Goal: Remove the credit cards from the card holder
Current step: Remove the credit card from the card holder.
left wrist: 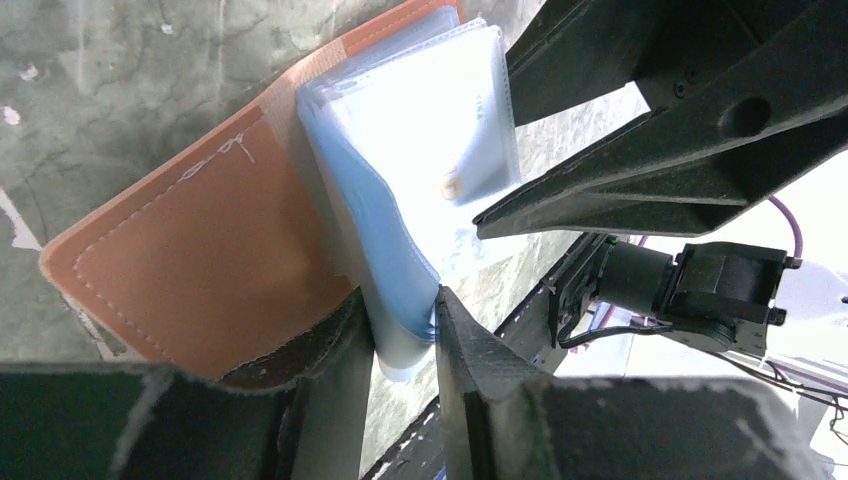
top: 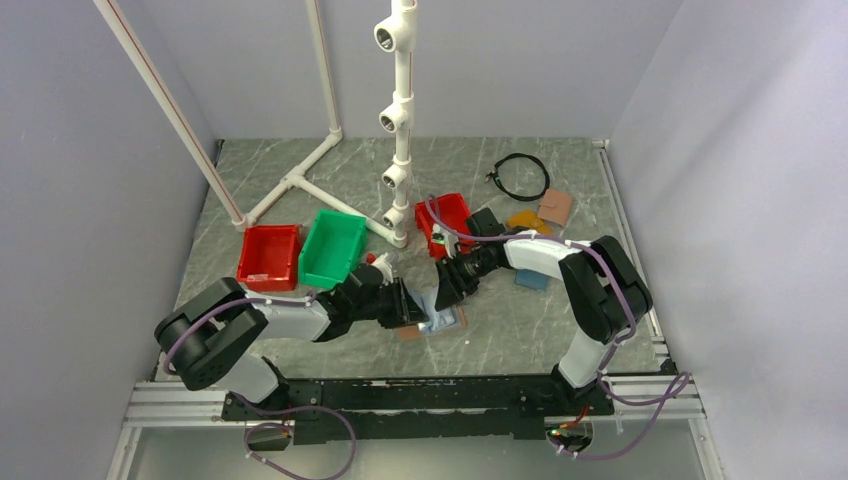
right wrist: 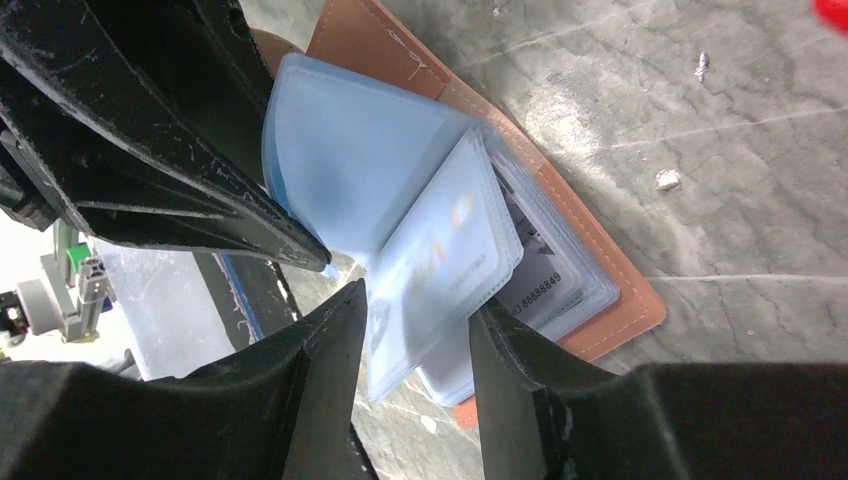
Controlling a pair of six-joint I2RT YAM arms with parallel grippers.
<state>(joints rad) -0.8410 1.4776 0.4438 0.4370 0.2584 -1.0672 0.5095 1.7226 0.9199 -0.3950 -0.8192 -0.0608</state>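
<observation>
The pinkish-tan card holder (top: 443, 320) lies open on the table between both arms, its light blue sleeves fanned up. In the left wrist view the card holder (left wrist: 190, 270) has its sleeves raised. My left gripper (left wrist: 400, 310) is opening at the lower edge of the blue sleeves (left wrist: 400, 200), where a pale card with a chip (left wrist: 455, 150) shows. My right gripper (right wrist: 418, 330) is open and straddles a sleeve holding a pale card with gold lettering (right wrist: 440, 265). A grey-white numbered card (right wrist: 545, 285) sits in a sleeve beneath, over the leather cover (right wrist: 620, 290).
Two red bins (top: 268, 255) (top: 445, 220) and a green bin (top: 332, 248) stand behind the arms by a white pipe frame (top: 400, 130). A black cable loop (top: 522, 172), an orange wallet (top: 528, 222), a brown wallet (top: 556, 207) and a teal-blue wallet (top: 532, 279) lie at right.
</observation>
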